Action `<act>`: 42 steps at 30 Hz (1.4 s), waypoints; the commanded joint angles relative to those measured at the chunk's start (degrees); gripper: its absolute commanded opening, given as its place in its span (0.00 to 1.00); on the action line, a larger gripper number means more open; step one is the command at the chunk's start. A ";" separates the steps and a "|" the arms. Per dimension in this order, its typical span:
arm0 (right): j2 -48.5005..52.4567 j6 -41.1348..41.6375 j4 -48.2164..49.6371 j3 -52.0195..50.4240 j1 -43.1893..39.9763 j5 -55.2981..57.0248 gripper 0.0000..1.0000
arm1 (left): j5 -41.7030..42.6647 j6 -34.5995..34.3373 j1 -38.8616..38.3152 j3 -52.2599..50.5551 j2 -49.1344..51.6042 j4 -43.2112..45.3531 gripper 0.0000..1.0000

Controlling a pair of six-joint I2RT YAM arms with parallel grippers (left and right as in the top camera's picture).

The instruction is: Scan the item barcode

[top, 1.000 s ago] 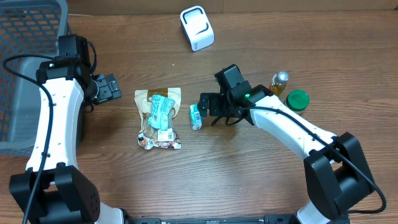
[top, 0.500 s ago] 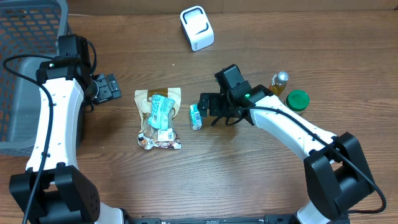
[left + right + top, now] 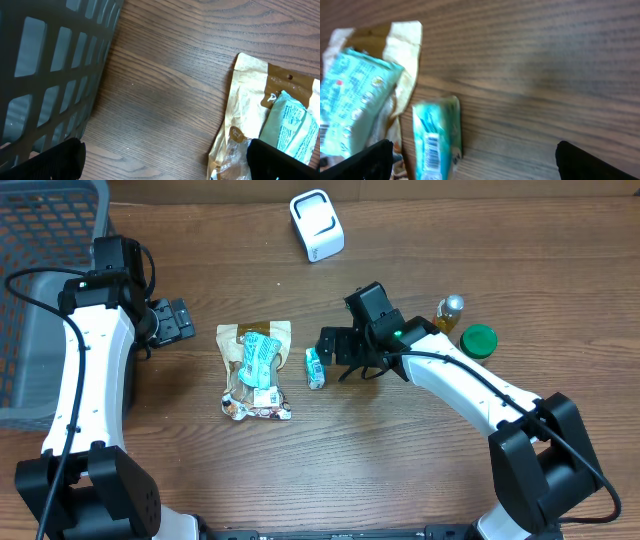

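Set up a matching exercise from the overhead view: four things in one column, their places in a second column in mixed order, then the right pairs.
Things:
1. white scanner
2. green lid
3. small teal packet
4. grey basket

Places:
A. at the far left of the view
B. right beside the open right end effector
C. far side, near the middle
D. next to the small bottle

Pairs: 1-C, 2-D, 3-B, 4-A

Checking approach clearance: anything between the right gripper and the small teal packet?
Nothing visible. The open right gripper sits just beside the small teal packet, only bare table between; the tan pouch lies on its far side.
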 commanded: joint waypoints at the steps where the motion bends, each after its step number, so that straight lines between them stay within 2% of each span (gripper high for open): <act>1: -0.59 -0.17 1.79 0.66 -0.04 0.76 1.00 | -0.72 0.66 0.09 1.14 -0.90 0.00 1.00; 4: -0.59 -0.15 2.21 0.66 -0.04 -0.83 1.00 | -0.72 0.66 0.09 1.14 -0.90 0.00 0.99; 8: -0.48 -0.17 2.71 0.66 0.83 -2.47 0.77 | -0.72 0.63 0.09 1.14 -0.90 0.00 0.99; 12: -0.48 -0.15 3.10 0.63 4.11 0.13 0.68 | -0.72 0.66 0.09 1.14 -0.90 0.00 1.00; 16: -0.33 -0.13 3.54 0.63 8.11 6.62 0.70 | -0.72 0.66 0.09 1.14 -0.90 0.00 0.99; 18: -0.13 -0.13 3.52 0.63 9.73 10.08 0.82 | -0.72 0.66 0.09 1.14 -0.90 0.00 0.99; 20: 0.24 -0.13 3.56 0.63 10.82 12.70 0.89 | -0.72 0.63 0.09 1.14 -0.90 0.00 1.00; 21: 0.79 -0.04 3.67 0.63 11.58 14.32 0.98 | -0.72 0.66 0.09 1.14 -0.90 0.00 0.99; 22: 1.16 0.07 3.80 0.63 11.82 14.56 1.00 | -0.72 0.66 0.09 1.14 -0.90 0.00 1.00; 42: 8.70 0.28 5.07 0.57 12.37 11.19 1.00 | -0.72 0.66 0.09 1.14 -0.90 0.00 1.00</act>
